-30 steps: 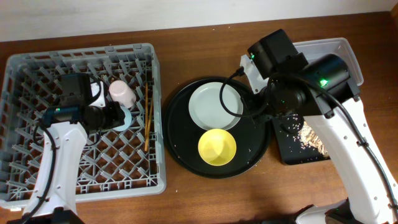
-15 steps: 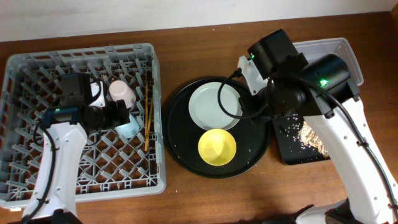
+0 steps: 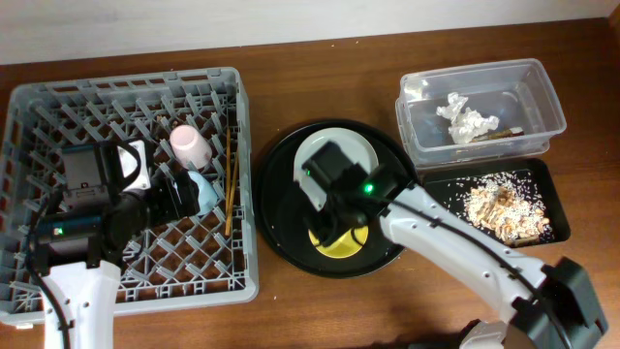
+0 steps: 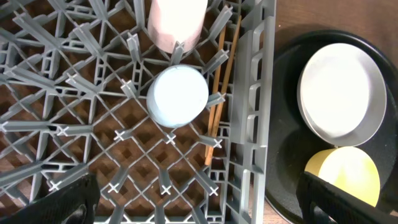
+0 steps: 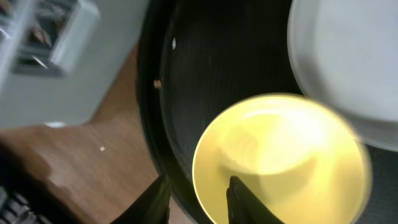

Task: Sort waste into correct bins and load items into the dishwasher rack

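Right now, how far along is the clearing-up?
Done: tissue in the tub, scraps on the flat tray, pink cup, blue cup and chopsticks in the rack. In hand: the right gripper, jaws apart, is still above the rim of the bowl; the left gripper hangs open over the blue cup. Left: bowl and plate, both on the round tray.

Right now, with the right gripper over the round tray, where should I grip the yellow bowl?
Pinch the rim of the yellow bowl from above, one finger inside, one outside: it sits upright, mouth open. Take the side away from the pale grey plate, which lies close to the opposite rim; the right gripper hangs there.
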Controlling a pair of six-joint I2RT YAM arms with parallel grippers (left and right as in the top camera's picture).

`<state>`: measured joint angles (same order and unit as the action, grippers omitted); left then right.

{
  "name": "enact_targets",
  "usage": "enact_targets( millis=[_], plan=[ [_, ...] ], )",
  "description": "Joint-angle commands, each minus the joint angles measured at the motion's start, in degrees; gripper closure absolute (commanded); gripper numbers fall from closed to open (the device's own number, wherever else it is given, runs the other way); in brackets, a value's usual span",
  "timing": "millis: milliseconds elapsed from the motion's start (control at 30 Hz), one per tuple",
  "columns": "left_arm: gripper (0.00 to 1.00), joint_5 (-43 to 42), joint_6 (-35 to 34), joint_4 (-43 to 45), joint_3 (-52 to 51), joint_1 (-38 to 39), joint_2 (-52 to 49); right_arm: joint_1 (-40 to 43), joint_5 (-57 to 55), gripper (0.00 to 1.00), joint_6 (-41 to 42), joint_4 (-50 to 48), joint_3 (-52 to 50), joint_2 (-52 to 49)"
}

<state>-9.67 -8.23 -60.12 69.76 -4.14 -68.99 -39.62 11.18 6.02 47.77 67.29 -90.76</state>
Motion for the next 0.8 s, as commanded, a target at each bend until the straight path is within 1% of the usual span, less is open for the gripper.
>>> enact_targets(
  millis=[0,67,167,367,433,500,567,700,767],
  plan=[
    [0.01,-0.61,-0.33,-0.07,0.63,0.13,0.48,-1.4,0.66,0.66,0.48,-4.9,-4.79,0.59],
    [0.01,-0.61,-0.33,-0.35,0.63,0.13,0.48,-2.05,0.68,0.66,1.22,-7.82,-6.38,0.33],
    [0.01,-0.61,-0.33,-1.25,0.63,0.13,0.48,-3.98,0.63,0.66,3.93,-9.73,-7.63,-0.13],
    [0.01,-0.61,-0.33,-1.7,0.63,0.13,0.48,-6.27,-1.97,0.66,5.07,-11.58,-7.87,-5.81],
    [0.01,-0.61,-0.33,-1.73,0.63,0.13,0.48,-6.29,-1.97,0.67,5.11,-11.61,-7.87,-7.82],
    [0.01,-0.61,-0.33,-1.73,0.63,0.13,0.48,-6.29,-1.95,0.7,5.46,-11.67,-7.87,-9.22],
    [0.01,-0.59,-0.31,-1.7,0.63,0.13,0.48,-6.27,-1.92,0.7,5.44,-11.82,-7.39,-9.14],
    [0.01,-0.59,-0.31,-1.73,0.63,0.13,0.48,-6.23,0.94,0.7,5.4,-7.85,-1.42,-7.21],
    [0.01,-0.59,-0.31,-2.03,0.63,0.13,0.48,-6.12,-4.04,0.7,5.42,-2.08,2.89,-6.19]
  ],
)
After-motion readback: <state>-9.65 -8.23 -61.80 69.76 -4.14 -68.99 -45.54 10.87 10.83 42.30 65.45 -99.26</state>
